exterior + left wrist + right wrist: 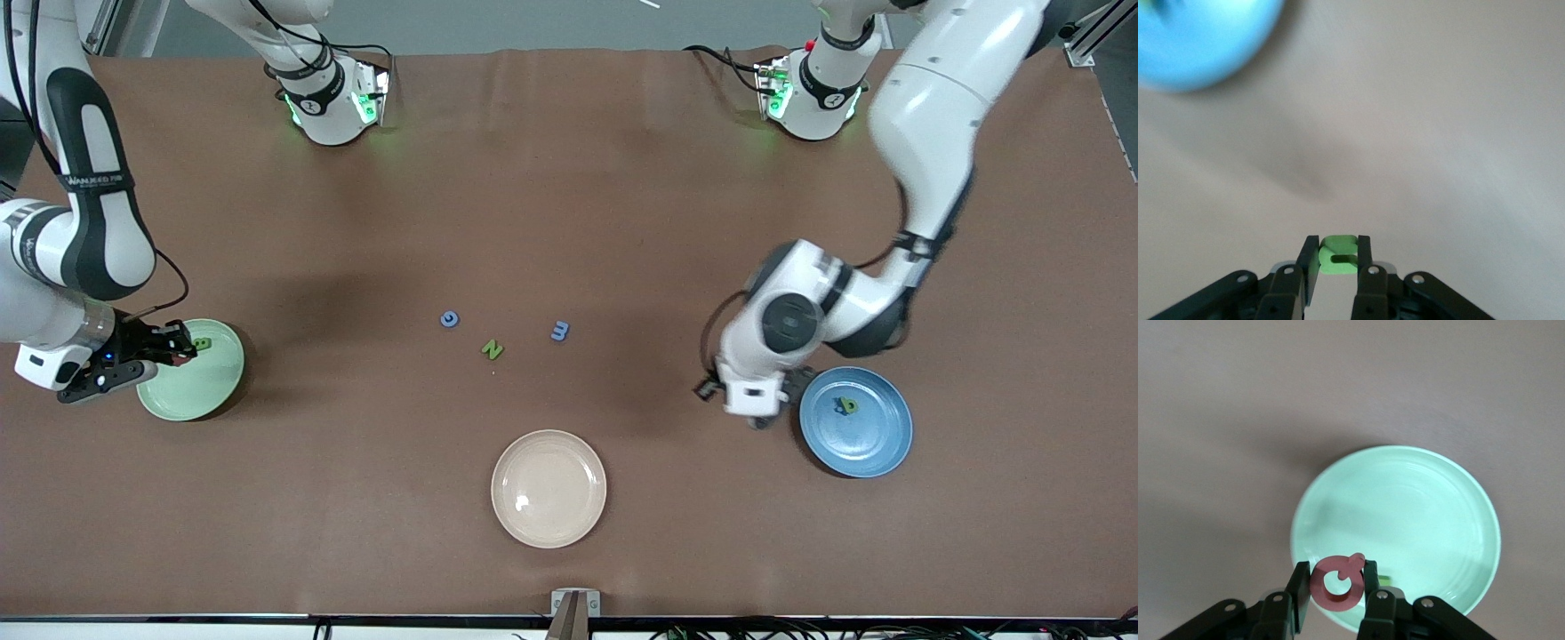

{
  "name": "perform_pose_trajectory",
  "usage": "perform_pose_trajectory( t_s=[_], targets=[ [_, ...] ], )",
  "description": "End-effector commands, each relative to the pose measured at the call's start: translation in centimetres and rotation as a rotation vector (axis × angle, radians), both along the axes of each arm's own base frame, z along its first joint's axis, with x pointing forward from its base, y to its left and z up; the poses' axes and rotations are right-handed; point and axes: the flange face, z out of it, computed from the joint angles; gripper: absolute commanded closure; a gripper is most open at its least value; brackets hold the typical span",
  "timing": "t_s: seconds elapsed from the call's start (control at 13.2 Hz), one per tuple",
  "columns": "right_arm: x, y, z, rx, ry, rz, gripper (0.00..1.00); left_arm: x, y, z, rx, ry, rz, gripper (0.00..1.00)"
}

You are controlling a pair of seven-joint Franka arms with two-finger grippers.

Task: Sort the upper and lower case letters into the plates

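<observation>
brown table holds three plates, maybe three loose letters.

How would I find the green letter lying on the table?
Start at the cream plate, the one nearest the front camera. Farther from the camera, three small letters sit in a loose row on the brown table. The green N is the middle one, between the blue letters.

Even overhead light, soft shadows, blurred blue plate
</observation>
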Motion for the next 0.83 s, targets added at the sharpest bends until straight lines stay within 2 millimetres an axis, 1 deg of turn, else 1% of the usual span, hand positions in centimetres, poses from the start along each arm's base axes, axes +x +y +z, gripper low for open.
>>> perform_pose_trajectory(
  t_s=[0.0,0.08,0.15,0.3,0.45,0.53,0.61,0.68,0.76],
  targets=[
    [-0.1,-1.5,-4.6,-0.011,-0.010,0.040,0.74,1.0,5.9,0.0,0.078,0.000,-0.125,1.00],
    [-0.6,-1.3,-5.5,-0.005,0.004,0.039,0.74,1.3,7.9,-0.2,0.119,0.011,-0.188,1.00],
    [-1.1,-1.1,-6.1,0.000,0.018,0.040,0.74,1.8,10.7,-0.4,0.134,0.021,-0.245,0.99],
    [-1.9,-0.4,-7.3,0.006,0.026,0.039,0.73,2.0,13.4,-0.7,0.122,0.043,-0.360,0.99],
    [-2.5,-0.2,-8.1,0.000,0.013,0.040,0.72,2.0,16.2,-1.3,0.112,0.070,-0.411,0.99],
    [-2.7,-0.2,-8.6,-0.003,0.008,0.038,0.71,1.9,17.0,-1.8,0.105,0.079,-0.427,0.99],
    [-2.7,-0.2,-8.9,-0.005,0.007,0.037,0.67,1.9,17.6,-2.3,0.095,0.087,-0.420,0.98],
    [-2.8,-0.2,-9.0,-0.005,0.008,0.037,0.65,2.0,17.9,-2.6,0.091,0.087,-0.415,0.96],
    [-2.7,-0.2,-9.0,-0.005,0.007,0.037,0.55,2.0,17.8,-2.8,0.083,0.084,-0.412,0.95]
  ],
)
